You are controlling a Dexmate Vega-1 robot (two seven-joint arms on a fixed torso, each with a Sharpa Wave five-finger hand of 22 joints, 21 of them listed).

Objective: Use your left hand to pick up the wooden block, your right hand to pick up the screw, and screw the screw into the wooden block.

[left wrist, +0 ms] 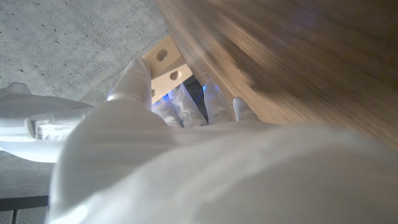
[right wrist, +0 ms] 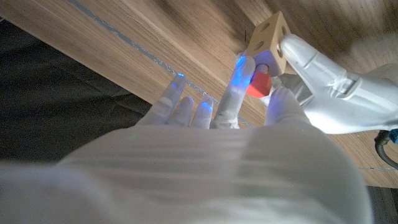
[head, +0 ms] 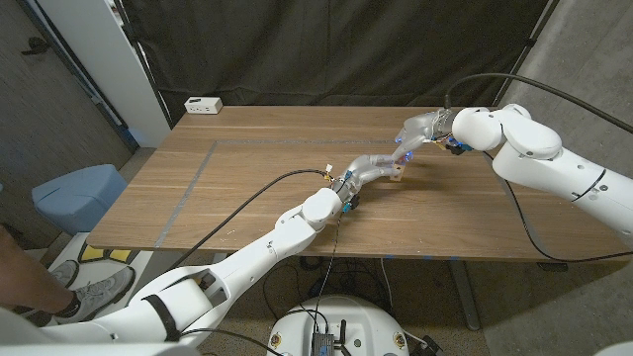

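Over the far right part of the wooden table point(head: 198, 188) the two white arms meet. The left hand point(head: 371, 168) reaches in from the near side and grips the wooden block point(head: 396, 176), a pale cube with round holes in its faces; in the left wrist view the block point(left wrist: 166, 65) sits just past the fingers point(left wrist: 138, 74) that wrap it, close against the table's edge. The right hand point(head: 415, 133) comes in from the right side and holds a red screw point(right wrist: 260, 84) pinched between its fingertips point(right wrist: 239, 81), with the other fingers spread. In the right wrist view the screw's shaft meets one face of the block point(right wrist: 267, 37), its red head standing off from it, while the left hand point(right wrist: 323, 87) clasps the block from the other side. How far the screw sits in the hole I cannot tell. A white power strip point(head: 204, 104) lies at the table's far left corner, well apart from the hands, and a blue bin point(head: 74, 198) stands on the floor beside the table.
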